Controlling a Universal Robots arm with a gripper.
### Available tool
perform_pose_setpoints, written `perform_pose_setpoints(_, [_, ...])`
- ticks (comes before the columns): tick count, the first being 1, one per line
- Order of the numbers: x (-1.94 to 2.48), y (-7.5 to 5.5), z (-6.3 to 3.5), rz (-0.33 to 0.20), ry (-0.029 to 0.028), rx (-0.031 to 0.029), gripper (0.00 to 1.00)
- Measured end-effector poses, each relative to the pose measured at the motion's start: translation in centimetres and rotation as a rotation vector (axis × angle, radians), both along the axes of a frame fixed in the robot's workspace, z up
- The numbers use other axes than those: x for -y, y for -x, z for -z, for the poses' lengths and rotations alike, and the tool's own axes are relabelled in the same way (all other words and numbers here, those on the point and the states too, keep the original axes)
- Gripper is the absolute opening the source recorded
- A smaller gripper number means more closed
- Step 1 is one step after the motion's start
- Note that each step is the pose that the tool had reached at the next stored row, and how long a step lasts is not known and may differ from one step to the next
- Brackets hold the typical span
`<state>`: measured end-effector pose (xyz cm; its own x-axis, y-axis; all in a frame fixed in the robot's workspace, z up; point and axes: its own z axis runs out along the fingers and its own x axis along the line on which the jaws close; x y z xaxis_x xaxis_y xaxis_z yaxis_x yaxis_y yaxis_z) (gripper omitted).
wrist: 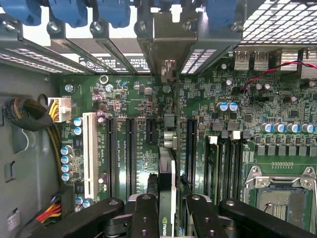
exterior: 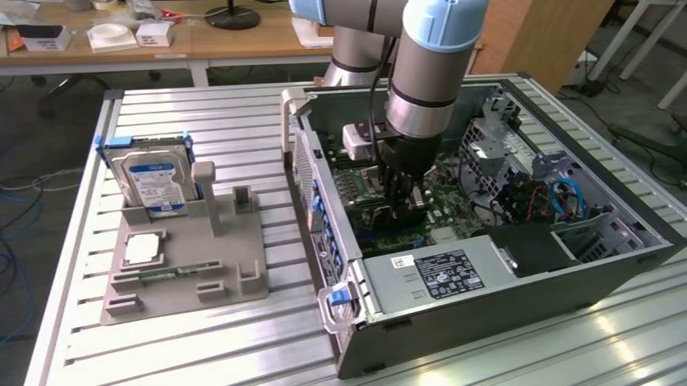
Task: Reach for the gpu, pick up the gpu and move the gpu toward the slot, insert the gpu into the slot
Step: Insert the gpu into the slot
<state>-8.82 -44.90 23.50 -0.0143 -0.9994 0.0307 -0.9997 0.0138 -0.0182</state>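
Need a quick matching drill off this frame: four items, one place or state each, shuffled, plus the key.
Items
1. thin dark gpu card
2. blue-labelled silver hard drive
3. long white motherboard slot
4. black gripper

Places or states
A. standing upright in the grey holder on the table
B. held edge-on between the jaws
C. empty, beside the dark slots
D. lowered inside the open computer case

Pairs: 1-B, 2-A, 3-C, 4-D

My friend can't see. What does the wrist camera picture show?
The claw holds a thin dark gpu on edge just above a green motherboard inside a computer case. Long black slots and one white slot run beside the card, with blue clips along the case edge beyond.
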Motion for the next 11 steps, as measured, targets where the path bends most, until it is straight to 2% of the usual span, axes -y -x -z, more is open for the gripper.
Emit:
perform_pose_setpoints(6, [0.01,0.0,0.35,0.0,0.0018,-0.001,0.26])
perform_pose_setpoints(11, [0.0,0.01,0.44,0.0,0.0001,-0.0001,0.26])
